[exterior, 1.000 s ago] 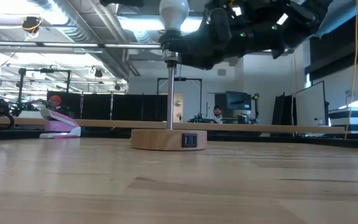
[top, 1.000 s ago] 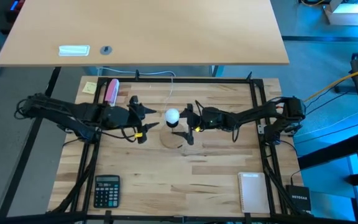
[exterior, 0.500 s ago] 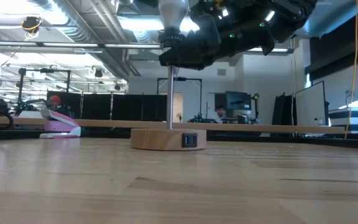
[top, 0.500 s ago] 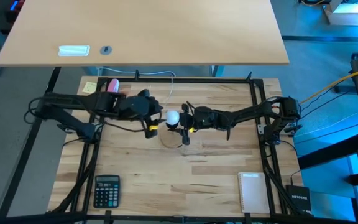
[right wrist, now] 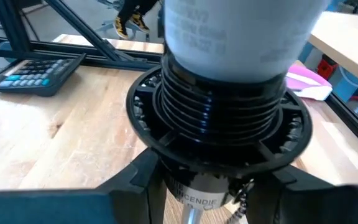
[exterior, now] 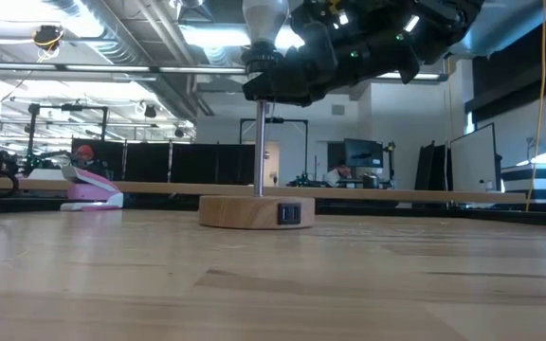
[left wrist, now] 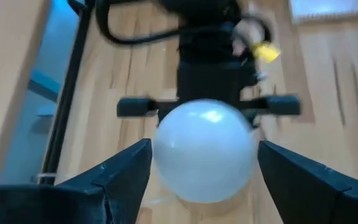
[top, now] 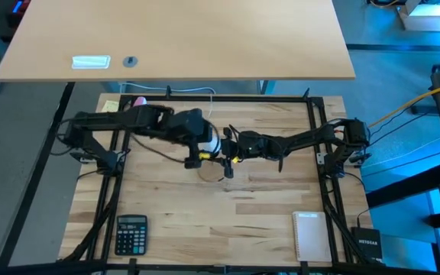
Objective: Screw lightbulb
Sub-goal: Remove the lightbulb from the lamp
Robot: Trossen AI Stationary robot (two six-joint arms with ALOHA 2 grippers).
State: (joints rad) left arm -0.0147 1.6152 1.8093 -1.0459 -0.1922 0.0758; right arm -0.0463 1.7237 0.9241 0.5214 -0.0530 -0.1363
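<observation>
The white lightbulb (top: 212, 142) sits upright in a black ribbed socket (right wrist: 216, 106). The socket tops a thin metal stem (exterior: 261, 152) on a round wooden base (exterior: 254, 210) mid-table. My left gripper (left wrist: 204, 146) is open and comes angled down from the table's left. One of its fingers stands on each side of the bulb's round head (left wrist: 204, 155). My right gripper (right wrist: 213, 180) comes from the table's right and is shut on the socket under the bulb. My left gripper has its fingertips (left wrist: 143, 152) very close to the bulb's sides; I cannot tell whether they touch. My right gripper pinches the socket's narrow neck (right wrist: 194, 196), just under the ribbed collar, between its two fingers. The fingers lie level, from the table's right. The socket stands upright on its stem, base on the table.
A calculator (top: 131, 233) lies at the near left and a white notepad (top: 312, 235) at the near right. A pink object (exterior: 91, 189) and a yellow note (top: 111, 107) are at the far left. Black frame rails (top: 323, 153) border the tabletop.
My left gripper has travelled toward the table's right, from well left of the lamp up to the bulb, and its fingers now flank the bulb's head. My right gripper has closed on the socket. Bulb and lamp have stayed put.
</observation>
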